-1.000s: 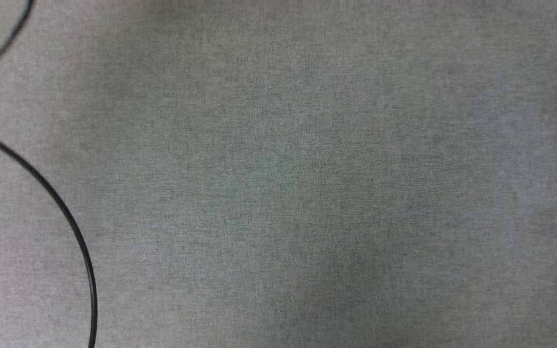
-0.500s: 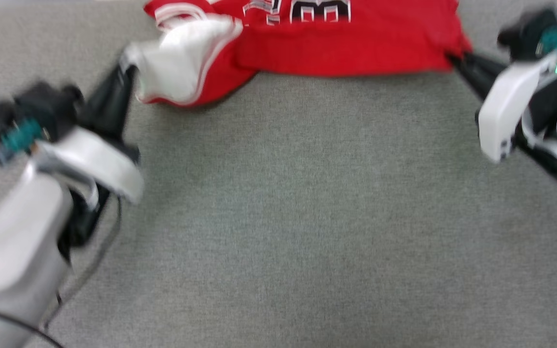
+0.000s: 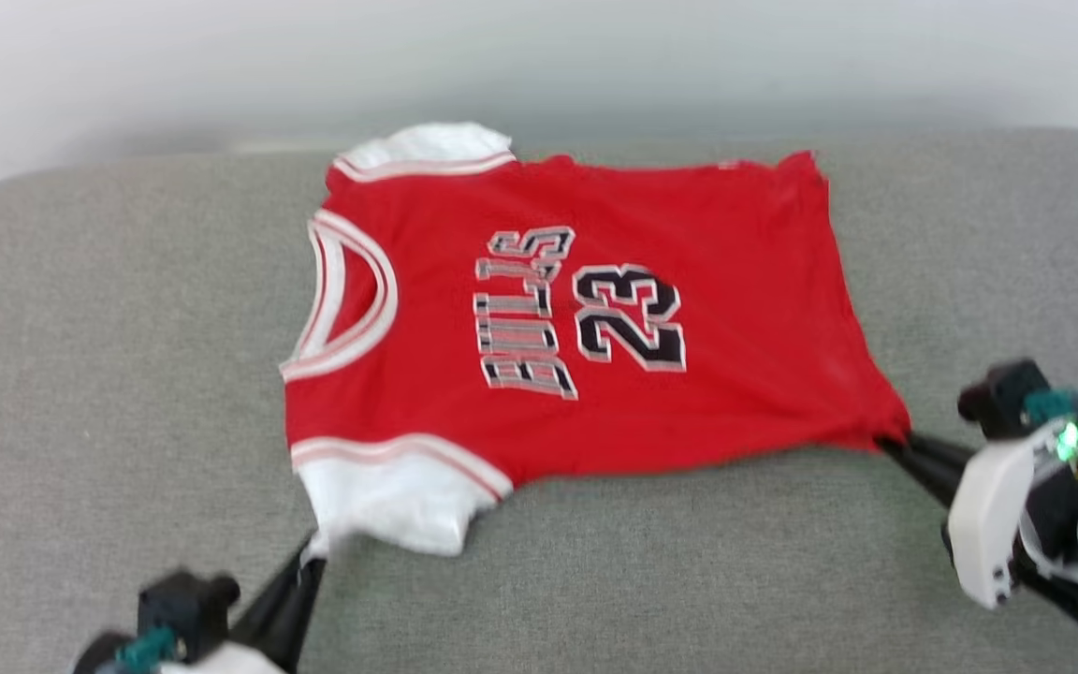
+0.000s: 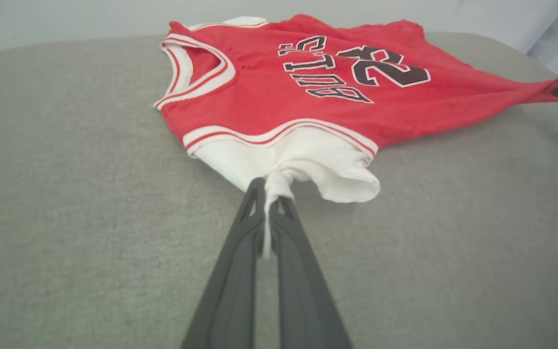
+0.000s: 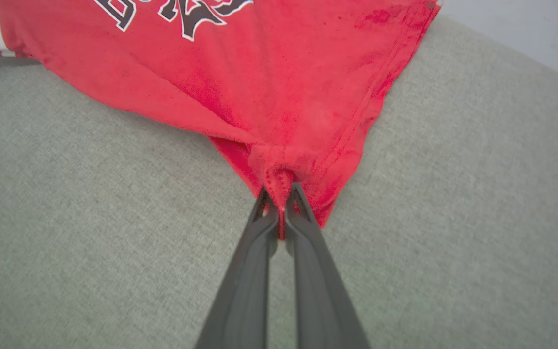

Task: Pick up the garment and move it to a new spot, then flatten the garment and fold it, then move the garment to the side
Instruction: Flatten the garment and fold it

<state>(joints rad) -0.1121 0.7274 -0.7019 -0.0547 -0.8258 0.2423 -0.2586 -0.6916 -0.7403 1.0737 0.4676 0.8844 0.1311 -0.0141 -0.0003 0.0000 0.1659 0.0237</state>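
The garment (image 3: 586, 309), a red jersey-style T-shirt with white sleeves and black lettering, lies spread face up on the grey cushion (image 3: 127, 374), collar to the left. My left gripper (image 3: 314, 552) is shut on the edge of the near white sleeve (image 4: 308, 160); the left wrist view shows white cloth pinched in my left gripper (image 4: 271, 191). At the right, my right gripper (image 3: 885, 442) is shut on the near hem corner. Red cloth bunches in my right gripper (image 5: 279, 191) in the right wrist view. The garment (image 5: 259, 72) is pulled taut between both.
The grey fabric surface (image 3: 642, 580) stretches in front of the garment with free room. A pale wall (image 3: 539, 56) runs behind the cushion's back edge.
The head camera has tilted up, from bare cushion to the whole garment. Both grippers stay shut on the garment as in the frame before.
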